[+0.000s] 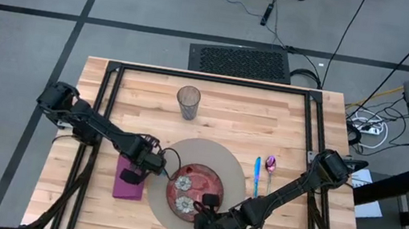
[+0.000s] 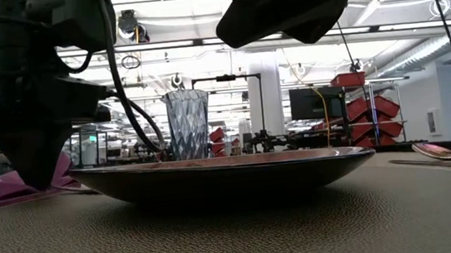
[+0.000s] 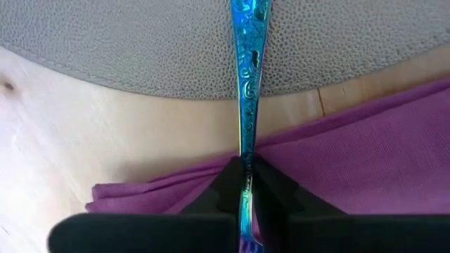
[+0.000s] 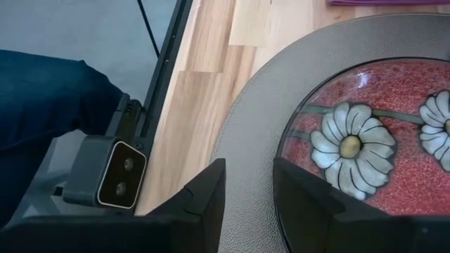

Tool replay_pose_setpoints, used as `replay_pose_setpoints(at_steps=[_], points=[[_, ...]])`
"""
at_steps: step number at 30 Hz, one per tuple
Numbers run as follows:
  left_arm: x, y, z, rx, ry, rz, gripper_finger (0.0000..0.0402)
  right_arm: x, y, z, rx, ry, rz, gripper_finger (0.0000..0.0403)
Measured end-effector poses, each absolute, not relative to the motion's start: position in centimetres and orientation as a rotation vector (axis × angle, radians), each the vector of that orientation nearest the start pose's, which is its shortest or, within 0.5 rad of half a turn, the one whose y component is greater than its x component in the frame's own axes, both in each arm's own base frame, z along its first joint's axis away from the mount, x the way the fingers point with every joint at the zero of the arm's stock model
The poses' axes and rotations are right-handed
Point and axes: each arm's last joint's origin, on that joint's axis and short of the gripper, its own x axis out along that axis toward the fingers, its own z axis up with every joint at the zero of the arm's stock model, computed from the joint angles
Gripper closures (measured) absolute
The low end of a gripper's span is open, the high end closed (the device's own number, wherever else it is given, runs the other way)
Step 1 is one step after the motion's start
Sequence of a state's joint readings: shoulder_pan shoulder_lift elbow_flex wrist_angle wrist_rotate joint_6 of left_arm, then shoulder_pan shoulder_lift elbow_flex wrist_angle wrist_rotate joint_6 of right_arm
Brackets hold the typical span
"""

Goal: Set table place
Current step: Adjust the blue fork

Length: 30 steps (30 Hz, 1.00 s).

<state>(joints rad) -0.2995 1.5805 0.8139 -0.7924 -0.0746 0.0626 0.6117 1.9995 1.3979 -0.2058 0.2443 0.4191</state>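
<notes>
R gripper point(image 4: 249, 204) hovers w/ fingers part-open, holding nothing, over the near rim of the round grey-tan mat point(image 1: 237, 176) beside the red flower-patterned plate point(image 4: 394, 133). L gripper point(image 3: 246, 186) is clamped on a blue patterned metal utensil handle point(image 3: 246, 77) above the purple cloth napkin point(image 3: 365, 154), the handle reaching onto the mat; the clear ribbed glass point(image 1: 188, 101) stands farther back on the light-wood table point(image 1: 150, 94).

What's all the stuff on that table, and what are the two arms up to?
Round grey-tan mat: one, centre-front of the light-wood table.
Red flowered plate: one, on the mat.
Clear glass: one, behind the mat.
Purple cloth napkin: one, left of the mat.
Blue patterned utensil: one, over the napkin and mat edge.
Blue and pink cutlery: two, right of the mat.
Left gripper: shut on the blue patterned utensil.
Right gripper: open, well above the plate's rim.
</notes>
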Motion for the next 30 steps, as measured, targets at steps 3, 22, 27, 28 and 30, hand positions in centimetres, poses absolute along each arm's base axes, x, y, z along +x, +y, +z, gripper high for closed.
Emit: replay_pose_setpoints(at_steps=[3,22,27,28,30], points=[[23.2,-6.9,14.4,0.352,1.53,-0.237,0.0398,35.8,24.2,18.5,0.061,0.791,0.184,0.0298],[22.4,-8.6,17.1,0.545,1.657,-0.243,0.0401,35.7,24.3,18.5,0.067,0.788,0.186,0.0298],[21.8,-9.6,17.6,0.633,1.671,-0.245,0.0401,35.5,24.6,18.6,0.056,0.778,0.175,0.0298],[21.9,-9.8,17.8,0.656,1.654,-0.234,0.0401,35.5,24.6,18.6,0.056,0.778,0.175,0.0298],[22.2,-10.0,18.2,0.692,1.613,-0.208,0.0401,35.5,24.7,18.6,0.056,0.778,0.176,0.0298]])
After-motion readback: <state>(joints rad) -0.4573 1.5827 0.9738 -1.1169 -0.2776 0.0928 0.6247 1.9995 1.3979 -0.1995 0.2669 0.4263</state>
